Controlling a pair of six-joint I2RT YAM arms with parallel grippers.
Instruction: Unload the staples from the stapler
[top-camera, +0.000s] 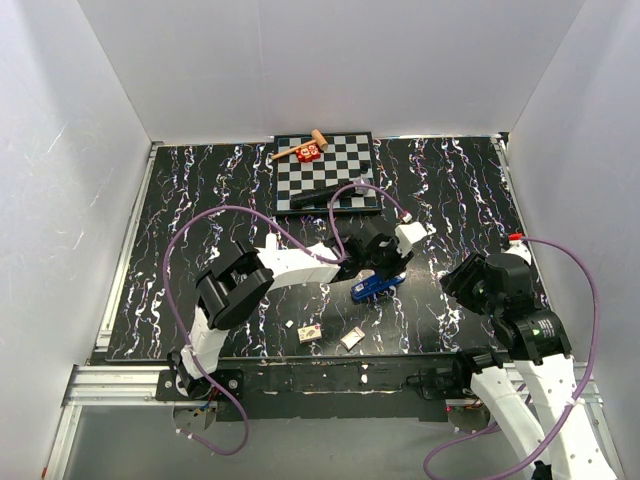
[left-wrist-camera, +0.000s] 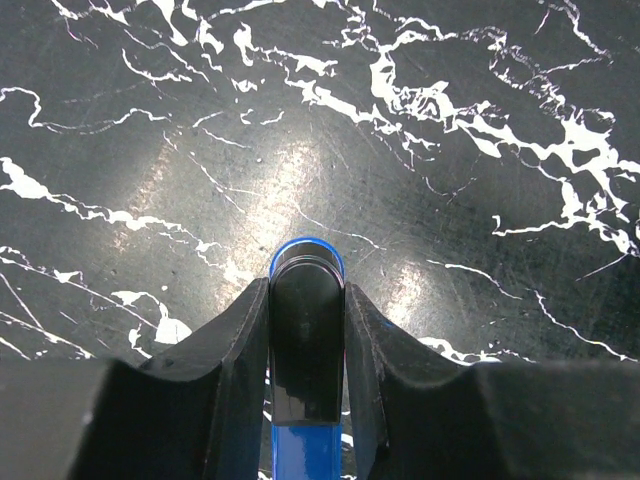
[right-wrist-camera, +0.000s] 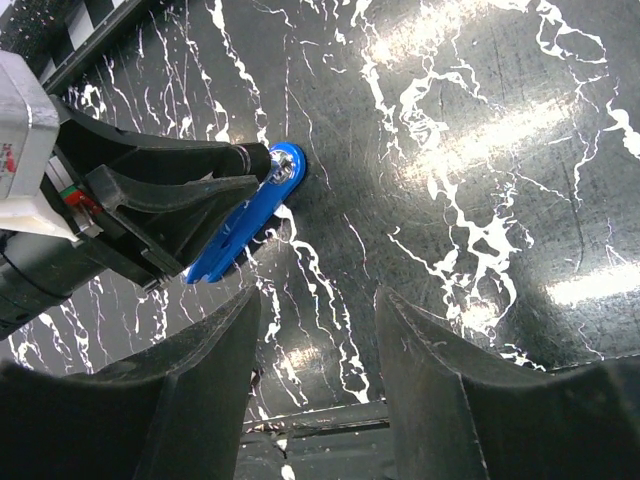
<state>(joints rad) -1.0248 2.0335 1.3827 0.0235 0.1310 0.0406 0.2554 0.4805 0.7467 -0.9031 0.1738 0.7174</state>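
Blue stapler (left-wrist-camera: 305, 350) clamped in left pincer (left-wrist-camera: 306, 330), right pincer (right-wrist-camera: 318, 345) agape

Left gripper (left-wrist-camera: 307, 330) is clamped shut mid-table; right gripper (right-wrist-camera: 318, 330) hovers with jaws apart.

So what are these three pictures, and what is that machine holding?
These are two robot arms bolted to a marbled black table. One picture looks down from above; the other two come from a small camera on each arm's wrist. The left tool is squeezing a little blue stapler with a black end. The right tool is open and holds nothing, a little way from the stapler. Farther back lies a checkerboard with a small wooden hammer and something red on it. Two small packets lie near the front edge.
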